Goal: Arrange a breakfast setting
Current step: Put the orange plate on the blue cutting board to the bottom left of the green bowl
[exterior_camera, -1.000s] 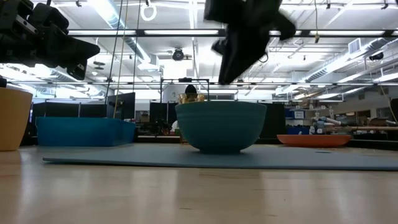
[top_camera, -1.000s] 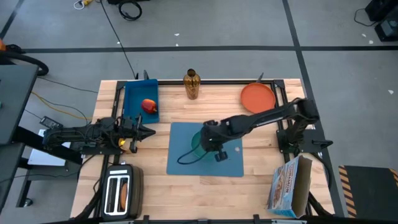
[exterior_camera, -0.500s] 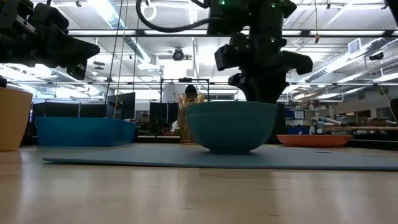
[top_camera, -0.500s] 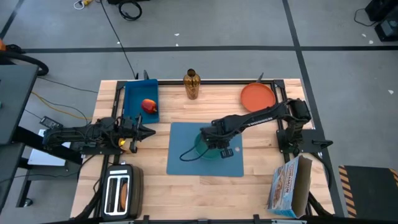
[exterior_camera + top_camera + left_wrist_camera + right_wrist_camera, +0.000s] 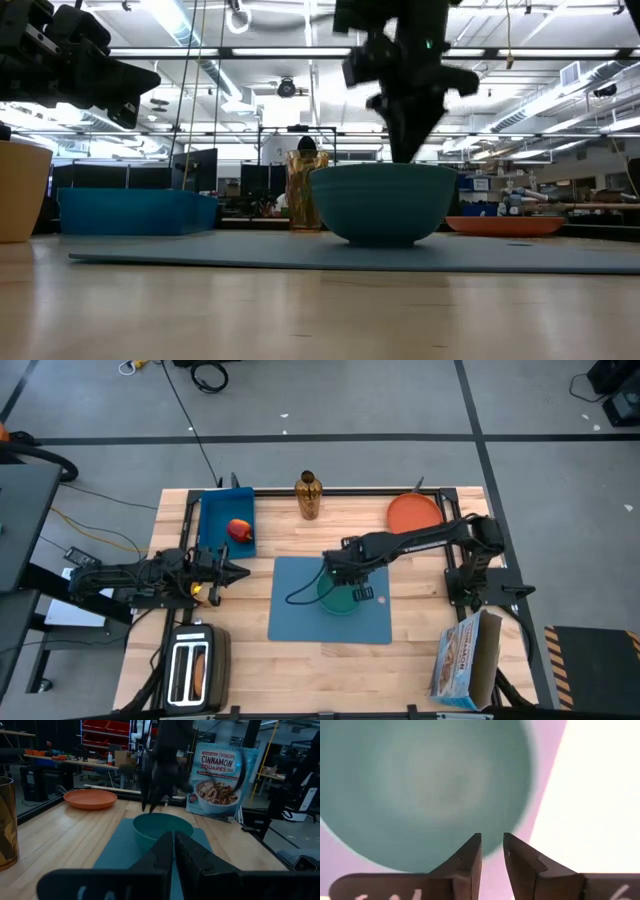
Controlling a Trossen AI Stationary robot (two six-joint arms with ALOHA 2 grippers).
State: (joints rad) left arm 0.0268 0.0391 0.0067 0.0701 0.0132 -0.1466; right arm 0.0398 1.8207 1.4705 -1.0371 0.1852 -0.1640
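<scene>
**Teal bowl on the placemat, right pincer poised just above its rim**

One flat blue rectangular placemat [image 5: 330,600] lies near the middle of the pale wooden counter [image 5: 420,650], and one smooth round teal bowl [image 5: 340,596] sits on its right half, upright. The right pincer [image 5: 345,573] hangs over the bowl's far rim; its two dark wedge-shaped fingers [image 5: 470,855] stand slightly apart with a narrow slit between them and clamp nothing. In the low view the bowl [image 5: 384,203] rests flat on the mat with the pincer directly over it.

One round orange plate [image 5: 414,515] lies at the far right corner of the counter, apart from the mat. One red apple [image 5: 240,529] sits inside the single deep blue plastic bin [image 5: 212,510] at the far left. One amber ribbed bottle [image 5: 308,496] stands upright at the far edge, between bin and plate. One silver two-slot toaster [image 5: 195,668] sits at the near left corner, with something brown in one slot, and one cardboard cereal box [image 5: 466,657] stands at the near right corner. One small orange cup [image 5: 20,190] shows at the left edge of the low view.

The left pincer [image 5: 240,571] waits over the counter's left side, between the bin and the toaster, its fingers pressed together and empty.

Bare wood is open between the mat and the plate, along the near edge between toaster and box, and in front of the bottle.
</scene>
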